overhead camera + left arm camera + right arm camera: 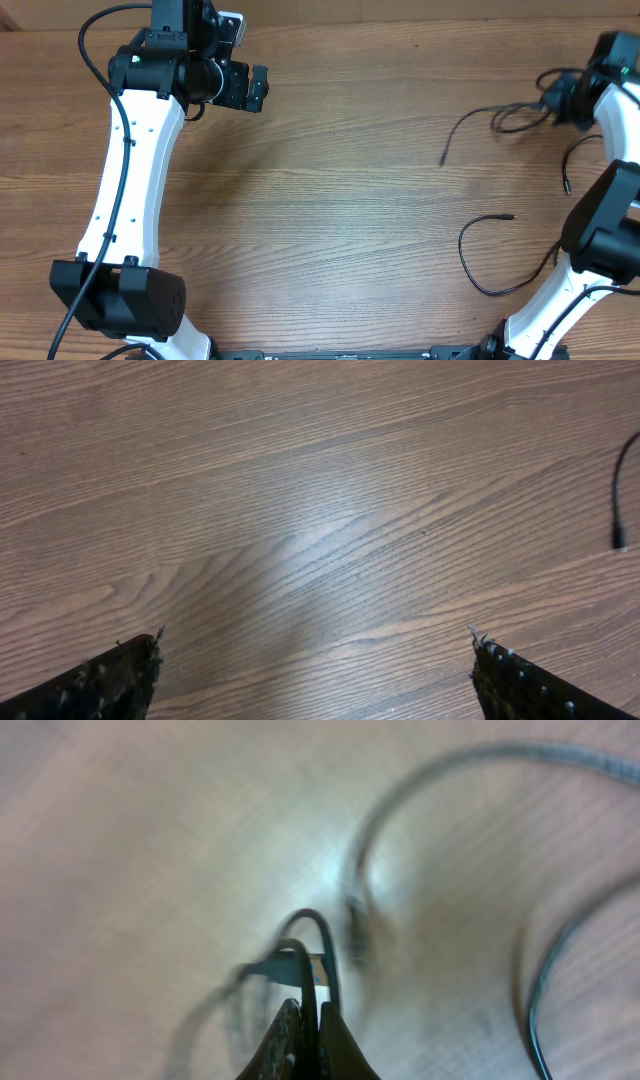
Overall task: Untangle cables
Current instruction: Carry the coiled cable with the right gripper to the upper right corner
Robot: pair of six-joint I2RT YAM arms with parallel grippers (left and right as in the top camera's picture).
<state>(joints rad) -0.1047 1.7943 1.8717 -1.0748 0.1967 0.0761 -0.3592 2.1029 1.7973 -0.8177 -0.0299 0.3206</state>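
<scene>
Cables [495,217]: loose on tabletop [350,200], right side of frame. R claw [305,1012]: pinched tight on one cable loop. L claw [258,88]: spread wide, upper left.

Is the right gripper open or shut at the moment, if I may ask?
Shut: the right gripper pinches a thin black cable, no gap showing.

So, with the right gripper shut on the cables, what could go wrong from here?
1. The right gripper seems to pinch two strands of the cables at once; pulling may tighten the tangle.
2. The left gripper is open and far across the table, so nothing holds the rest down; the whole bundle may drag.
3. A loose cable runs toward the right arm and could snag.
</scene>
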